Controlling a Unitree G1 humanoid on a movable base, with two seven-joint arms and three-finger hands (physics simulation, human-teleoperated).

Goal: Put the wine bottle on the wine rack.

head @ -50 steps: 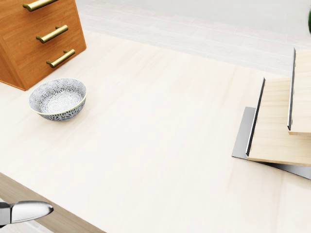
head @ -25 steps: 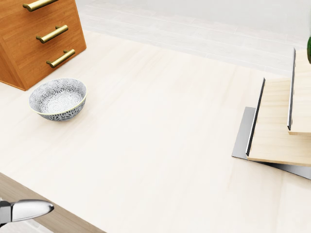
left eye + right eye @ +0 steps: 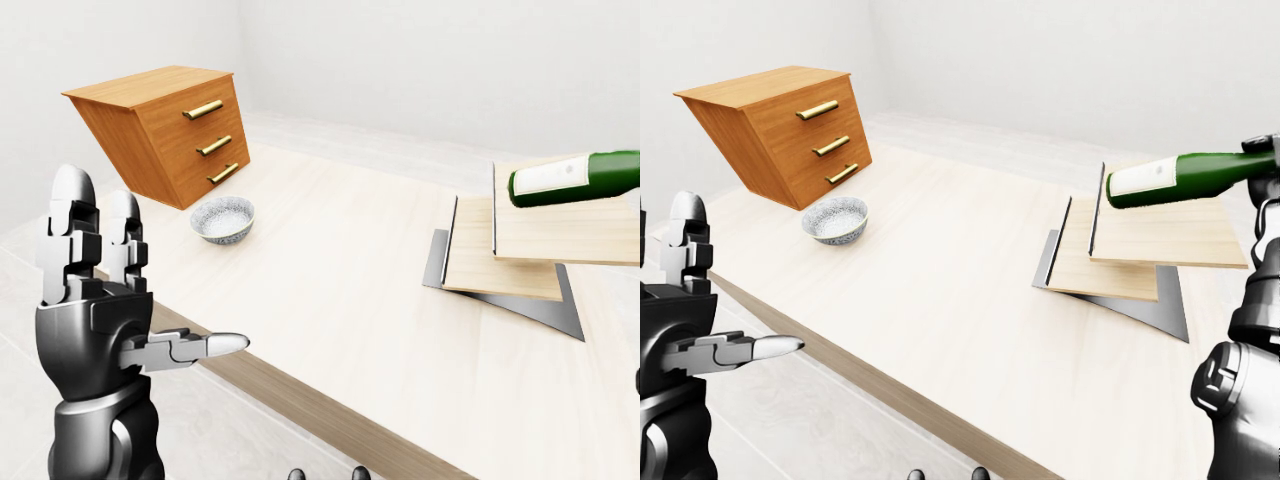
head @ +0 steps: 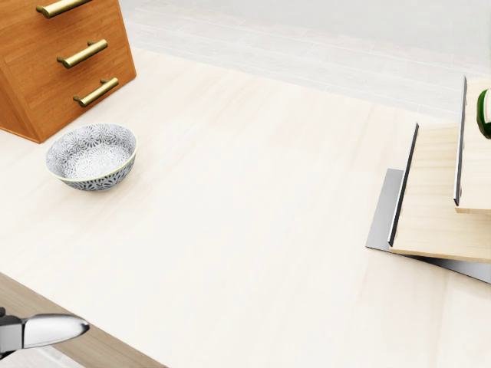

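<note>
The green wine bottle [image 3: 1180, 178] with a white label lies horizontal in the air, its base pointing left over the top board of the wine rack [image 3: 1120, 250]. The rack is two slanted wooden boards on a metal base, on the table's right side. My right hand [image 3: 1267, 160] is shut on the bottle's neck end at the right edge of the right-eye view. In the head view only a green sliver of the bottle [image 4: 484, 113] shows. My left hand [image 3: 130, 270] is raised, open and empty, fingers up and thumb out, left of the table.
A wooden chest of three drawers [image 3: 170, 135] stands tilted at the table's upper left. A patterned bowl [image 3: 222, 217] sits beside it. The pale wooden table [image 3: 330, 290] has its near edge running along the lower left.
In the head view the green bottle end has come further in at the right edge and lower, over the rack's top board. The left thumb tip has shifted slightly.
</note>
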